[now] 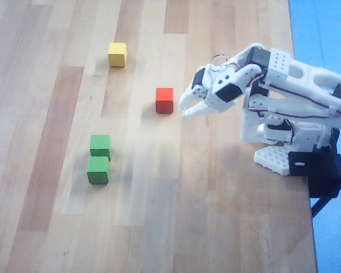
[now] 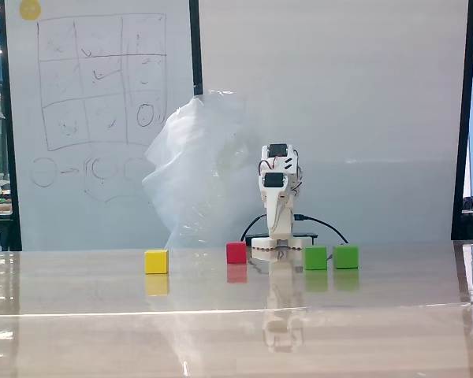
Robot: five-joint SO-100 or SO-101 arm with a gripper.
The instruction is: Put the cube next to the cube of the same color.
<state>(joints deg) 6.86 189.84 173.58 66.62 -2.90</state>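
Claw (image 1: pixel 186 108) — barely parted, empty, near red cube (image 1: pixel 164 100)

On the pale wooden bench (image 1: pixel 159 227), the duller green wooden cube (image 1: pixel 100 145) sits just beside the brighter green wooden cube (image 1: pixel 98 170), nearly touching it. A red wooden cube (image 1: pixel 164 100) lies near the tips of the white pincer (image 1: pixel 187 109), which holds nothing. A yellow wooden cube (image 1: pixel 117 54) rests farther up, well apart.
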